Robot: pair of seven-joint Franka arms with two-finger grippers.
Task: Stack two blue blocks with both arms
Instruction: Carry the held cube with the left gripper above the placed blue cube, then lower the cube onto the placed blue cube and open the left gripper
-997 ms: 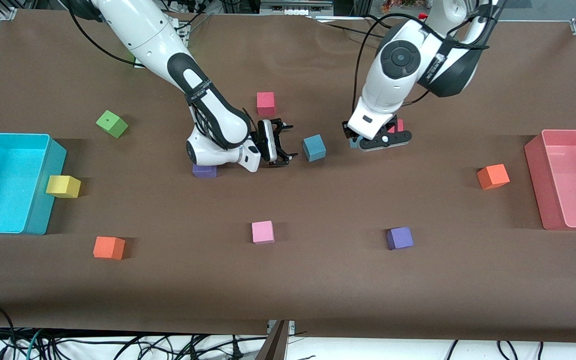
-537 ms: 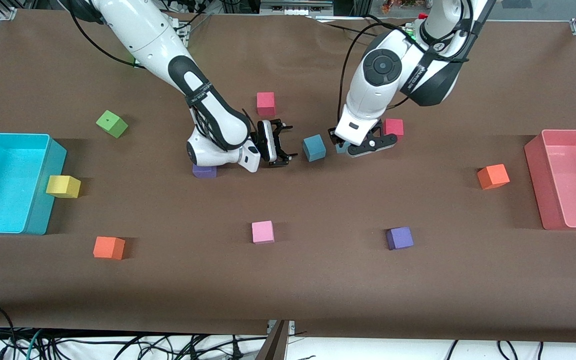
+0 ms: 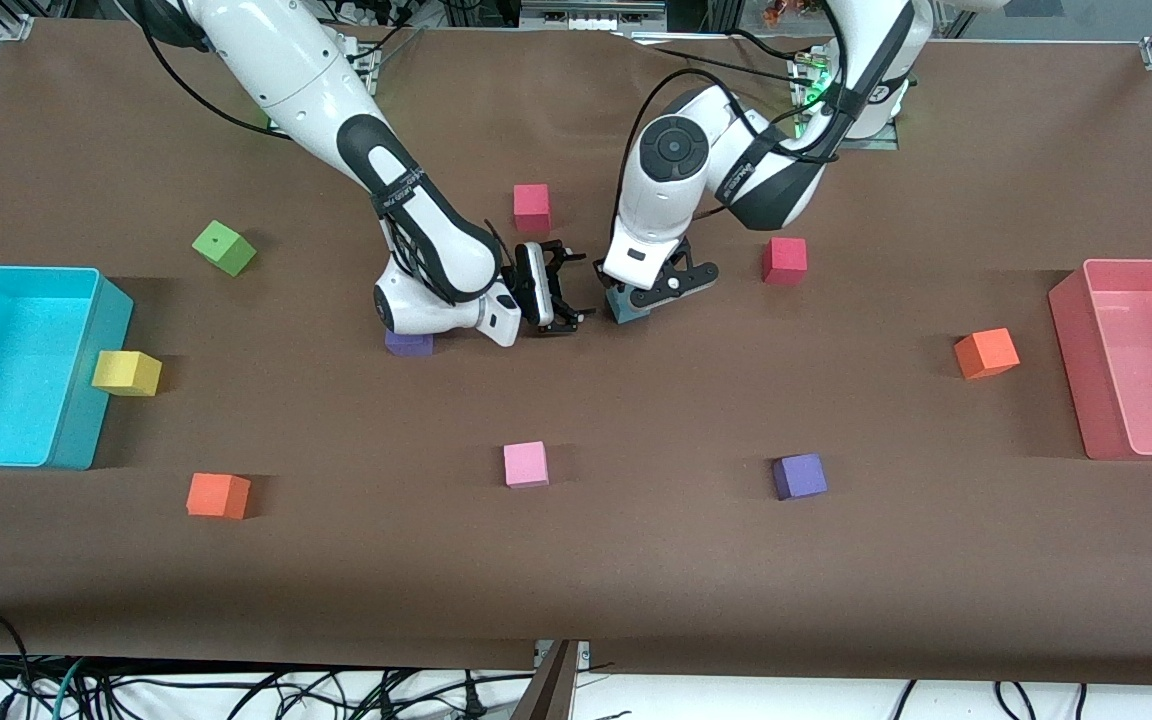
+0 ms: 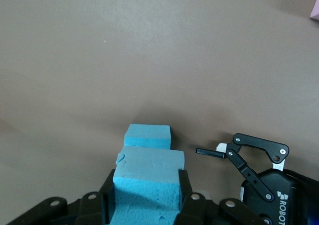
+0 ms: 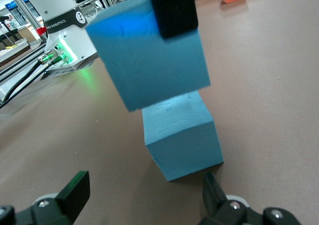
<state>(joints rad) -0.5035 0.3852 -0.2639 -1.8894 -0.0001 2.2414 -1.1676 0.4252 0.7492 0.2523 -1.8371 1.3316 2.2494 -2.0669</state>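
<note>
Left gripper (image 3: 633,297) clamped on 1 blue block (image 4: 147,177), carried just over the other blue block (image 5: 182,135) on the brown table (image 3: 636,560); from the right wrist view, held cube tilted and hanging slightly above the lower one, not seated. Lower cube at mid-table, mostly hidden in the front view. Right gripper (image 3: 564,290) just beside the pair toward the right arm's end, low over the table, fingers (image 5: 74,189) spread wide, holding nothing.
</note>
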